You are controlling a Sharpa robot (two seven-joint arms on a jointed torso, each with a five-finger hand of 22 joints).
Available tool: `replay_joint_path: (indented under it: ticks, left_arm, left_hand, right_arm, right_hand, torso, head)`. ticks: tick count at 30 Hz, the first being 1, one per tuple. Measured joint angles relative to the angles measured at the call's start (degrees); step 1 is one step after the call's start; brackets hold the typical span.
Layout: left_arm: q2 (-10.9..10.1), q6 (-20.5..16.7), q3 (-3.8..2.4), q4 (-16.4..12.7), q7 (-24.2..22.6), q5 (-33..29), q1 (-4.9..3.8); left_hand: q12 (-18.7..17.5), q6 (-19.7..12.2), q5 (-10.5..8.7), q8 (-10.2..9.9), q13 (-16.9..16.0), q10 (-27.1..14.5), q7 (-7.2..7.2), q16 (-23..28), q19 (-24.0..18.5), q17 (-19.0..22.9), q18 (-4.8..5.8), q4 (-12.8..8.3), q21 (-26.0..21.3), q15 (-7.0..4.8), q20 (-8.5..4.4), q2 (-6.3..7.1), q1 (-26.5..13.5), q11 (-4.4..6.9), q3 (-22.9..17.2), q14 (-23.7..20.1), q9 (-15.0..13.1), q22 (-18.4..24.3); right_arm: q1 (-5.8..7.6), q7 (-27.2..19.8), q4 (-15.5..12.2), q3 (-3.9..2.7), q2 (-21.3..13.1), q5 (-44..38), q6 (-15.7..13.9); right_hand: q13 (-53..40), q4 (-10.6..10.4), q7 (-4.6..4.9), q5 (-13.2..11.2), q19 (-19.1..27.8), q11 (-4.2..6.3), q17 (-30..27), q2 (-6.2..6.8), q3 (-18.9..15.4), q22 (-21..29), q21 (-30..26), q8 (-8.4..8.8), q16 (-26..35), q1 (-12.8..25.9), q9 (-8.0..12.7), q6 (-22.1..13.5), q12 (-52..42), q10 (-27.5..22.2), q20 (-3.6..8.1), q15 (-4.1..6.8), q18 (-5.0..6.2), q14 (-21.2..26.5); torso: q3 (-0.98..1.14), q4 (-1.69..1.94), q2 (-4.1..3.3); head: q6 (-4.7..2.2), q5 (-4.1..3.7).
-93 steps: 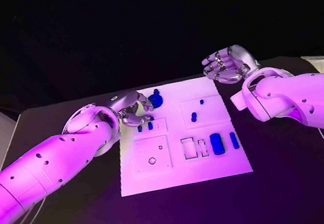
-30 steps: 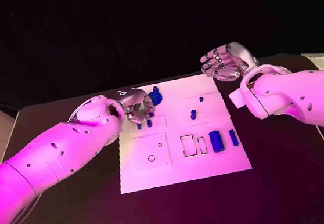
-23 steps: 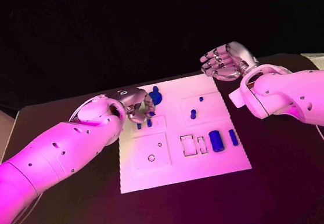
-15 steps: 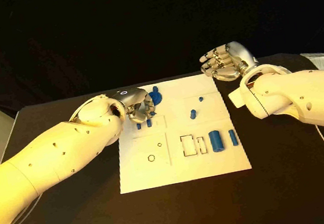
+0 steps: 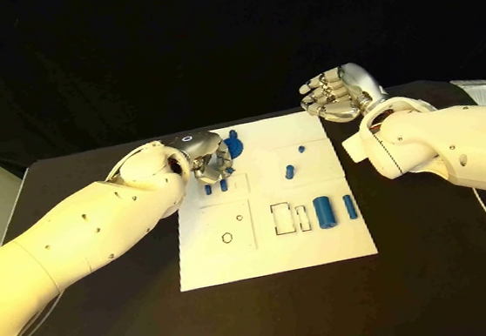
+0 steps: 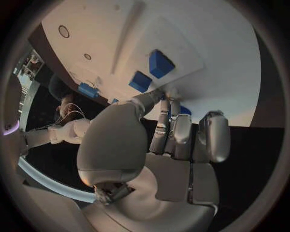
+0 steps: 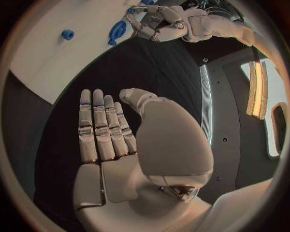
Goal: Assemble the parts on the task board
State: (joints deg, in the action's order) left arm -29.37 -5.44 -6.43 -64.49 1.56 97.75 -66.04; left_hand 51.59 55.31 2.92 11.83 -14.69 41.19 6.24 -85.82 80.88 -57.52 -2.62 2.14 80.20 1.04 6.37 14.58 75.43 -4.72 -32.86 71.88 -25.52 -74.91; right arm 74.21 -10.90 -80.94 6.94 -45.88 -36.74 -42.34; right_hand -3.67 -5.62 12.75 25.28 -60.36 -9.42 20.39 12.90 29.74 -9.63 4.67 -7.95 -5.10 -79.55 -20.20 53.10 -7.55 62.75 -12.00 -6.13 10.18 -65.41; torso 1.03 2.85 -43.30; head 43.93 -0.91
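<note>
At the board's (image 5: 278, 255) eleven-o'clock corner, the left hand (image 5: 207, 164) curled over two upright pegs (image 5: 215, 188) lying just toward six o'clock, its grasp unclear, while the farther right hand (image 5: 339, 95) hovered released, holding nothing.

No text, label, brand, number or sign can be read in any of the views.
</note>
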Motion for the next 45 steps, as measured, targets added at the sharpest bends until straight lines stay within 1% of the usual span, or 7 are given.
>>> replay_joint_path:
  ticks: [7, 22, 25, 28, 32, 33, 45]
  left_arm:
    - [0.1, 0.1, -0.02, -0.1, 1.0, 0.2, -0.09]
    - [0.6, 0.6, -0.03, -0.3, 2.4, 0.5, -0.24]
    - [0.7, 0.9, -0.01, -0.3, 2.4, 0.6, -0.28]
    - [0.9, 1.2, 0.05, -0.4, 2.5, 0.7, -0.33]
    - [0.9, 1.5, 0.1, -0.4, 2.5, 0.9, -0.42]
    - [0.9, 1.5, 0.12, -0.4, 2.5, 1.0, -0.44]
    - [1.1, 1.5, 0.99, -0.5, 2.5, 1.7, -0.93]
  left_hand:
    - [0.5, 0.0, 0.01, -0.3, -0.3, 0.0, 0.0, 0.0, 0.0, -0.2, -0.01, 1.3, 0.0, 0.13, 0.0, 0.45, -0.9, 0.0, 2.0, 0.1, 0.3, 0.0]
    - [1.0, 0.4, 0.01, -0.3, -0.6, 0.2, -0.01, -0.2, 0.2, -0.6, -0.01, 1.8, 0.0, 0.23, 0.2, 0.45, -0.9, -0.21, 2.6, 0.2, 0.3, 0.0]
    - [1.3, 1.3, 0.0, -0.3, -0.6, 0.6, -0.12, -0.4, 0.2, -1.5, 0.0, 1.6, 0.0, 0.0, 0.2, -0.88, 0.4, 0.19, 2.4, 0.8, 0.4, 0.0]
    - [1.3, 2.2, -0.02, -0.3, -0.5, 1.3, -0.61, -0.4, 0.2, -1.6, -0.01, 1.4, 0.0, -0.03, 0.2, -1.54, 2.0, 0.42, 0.9, 0.8, 0.4, 0.0]
    - [1.0, 3.1, -0.03, -0.4, -0.2, 2.1, -0.57, -0.4, 0.2, -1.9, -0.01, 1.1, 0.0, -0.33, 0.2, -2.29, 2.8, 0.62, -0.5, 1.1, 0.6, 0.0]
    - [1.0, 3.2, -0.03, -0.3, -0.1, 2.0, -0.5, -0.4, 0.2, -2.0, -0.01, 1.0, 0.0, -0.42, 0.2, -2.05, 3.0, 0.62, -1.1, 1.2, 0.6, 0.0]
    - [0.3, 4.2, -0.04, -0.2, 0.3, 4.1, -0.29, -0.7, 0.0, -3.1, 0.0, 0.5, 0.0, -0.72, -0.02, -2.64, 3.6, 1.02, -4.0, 1.5, 0.6, 0.0]
  right_arm:
    - [0.0, 0.0, 0.0, 0.0, 0.0, 0.0, 0.0]
    - [0.0, 0.0, 0.1, 0.0, 0.1, 0.0, 0.0]
    - [0.0, 0.0, 0.1, 0.0, 0.1, 0.0, 0.0]
    - [0.0, 0.0, 0.1, 0.0, 0.1, 0.0, 0.0]
    - [0.0, 0.0, 0.1, 0.0, 0.1, 0.0, 0.0]
    - [0.0, 0.0, 0.1, 0.0, 0.1, 0.0, 0.0]
    - [0.0, 0.0, 0.0, 0.0, 0.1, 0.0, 0.0]
  right_hand:
    - [0.0, 0.0, 0.0, 0.0, 0.0, 0.0, 0.0, 0.0, 0.0, 0.0, 0.0, 0.0, 0.0, 0.0, 0.0, 0.0, 0.0, 0.0, 0.0, 0.0, 0.0, 0.0]
    - [0.0, 0.3, 0.0, 0.0, 0.0, -0.01, -0.1, -0.24, 0.0, 0.2, 0.0, 0.0, 0.0, 0.2, 0.0, 0.0, 0.2, 0.0, 0.0, 0.0, 0.0, 0.0]
    - [0.0, 0.3, 0.0, 0.0, 0.0, -0.01, -0.1, -0.24, 0.0, 0.2, 0.0, 0.0, 0.0, 0.2, 0.0, 0.0, 0.2, 0.0, 0.0, 0.0, 0.0, 0.0]
    - [0.0, 0.3, 0.0, 0.0, 0.0, -0.01, -0.1, -0.24, 0.0, 0.2, 0.0, 0.0, 0.0, 0.2, 0.0, 0.0, 0.2, 0.0, 0.0, 0.0, 0.0, 0.0]
    - [0.0, 0.3, 0.0, 0.0, 0.0, -0.01, -0.1, -0.24, 0.0, 0.2, 0.0, 0.0, 0.0, 0.2, 0.0, 0.0, 0.2, 0.0, 0.0, 0.0, 0.0, 0.0]
    - [0.0, 0.3, 0.0, 0.0, 0.0, -0.01, -0.1, -0.24, 0.0, 0.2, 0.0, 0.0, 0.0, 0.2, 0.0, 0.0, 0.2, 0.0, 0.0, 0.0, 0.0, 0.0]
    - [0.0, 0.3, 0.0, 0.0, 0.0, -0.01, -0.1, -0.24, 0.0, 0.2, 0.0, 0.0, 0.0, 0.2, 0.0, 0.0, 0.2, 0.0, 0.0, 0.0, 0.0, 0.0]
  torso:
    - [0.0, -0.01, 0.0]
    - [-0.01, 0.03, -0.01]
    - [-0.01, 0.03, 0.0]
    - [-0.05, 0.06, 0.01]
    - [-0.04, 0.09, 0.02]
    - [-0.04, 0.09, 0.02]
    - [-0.08, 0.06, 0.02]
  head:
    - [0.04, -0.03]
    - [0.07, -0.07]
    - [0.09, -0.07]
    - [0.09, -0.07]
    - [0.09, -0.07]
    - [0.09, -0.07]
    - [0.22, 0.04]
